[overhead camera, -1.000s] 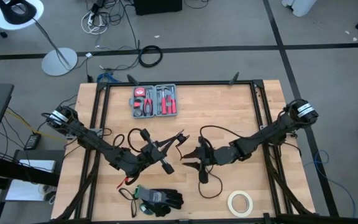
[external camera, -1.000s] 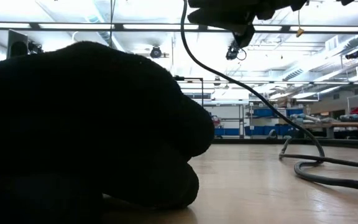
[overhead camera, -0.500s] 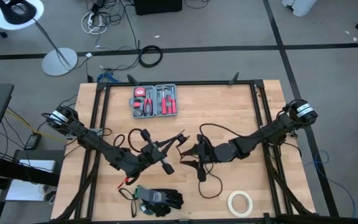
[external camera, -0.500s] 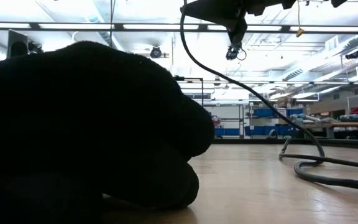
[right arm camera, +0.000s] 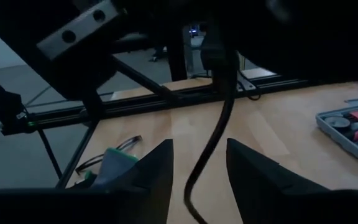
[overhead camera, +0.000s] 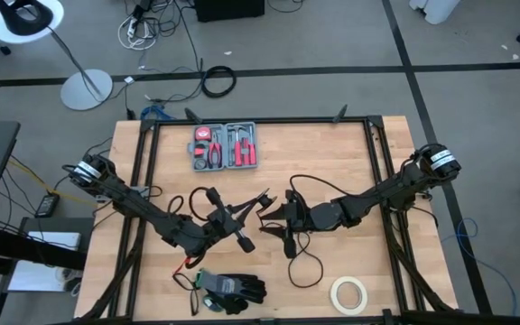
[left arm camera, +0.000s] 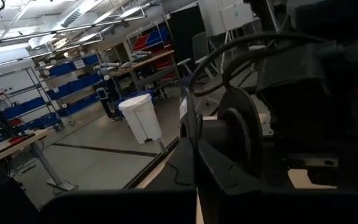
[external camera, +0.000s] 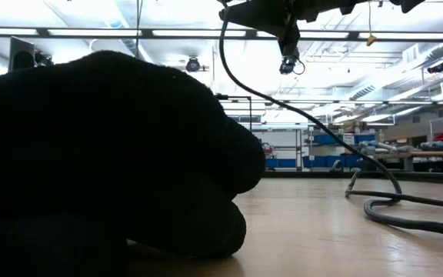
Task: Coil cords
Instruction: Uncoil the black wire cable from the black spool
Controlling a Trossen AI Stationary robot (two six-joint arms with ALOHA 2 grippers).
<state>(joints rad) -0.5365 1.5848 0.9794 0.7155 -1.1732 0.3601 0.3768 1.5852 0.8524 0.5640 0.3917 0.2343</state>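
The thin black cord (right arm camera: 219, 118) hangs from a small spool, whose rim my left gripper (overhead camera: 261, 199) is shut on above the table's middle. The cord slants down (external camera: 298, 111) to the tabletop and ends in a loose loop (overhead camera: 303, 269) near the front edge. My right gripper (right arm camera: 197, 171) faces the left one from the right, close by and slightly lower (overhead camera: 276, 221). It is open, and the hanging cord passes between its two fingers; I see no touch. My left gripper holds the spool that the cord runs from, with the fingers about level and coming from the table's left. The gripper's own dark body hides the exact spot. The cord hangs slack below the fingers, its lower end lying on the table.
Black gloves (overhead camera: 231, 291) lie at the near edge and fill the left of the low view (external camera: 106, 154). A roll of tape (overhead camera: 349, 293) sits at the near right. An open tool case (overhead camera: 226, 146) lies at the far side. A metal frame (overhead camera: 379, 171) rims the table.
My right gripper has risen slightly. The hanging cord's upper stretch has shifted a little with it. My left gripper has kept still and shut.
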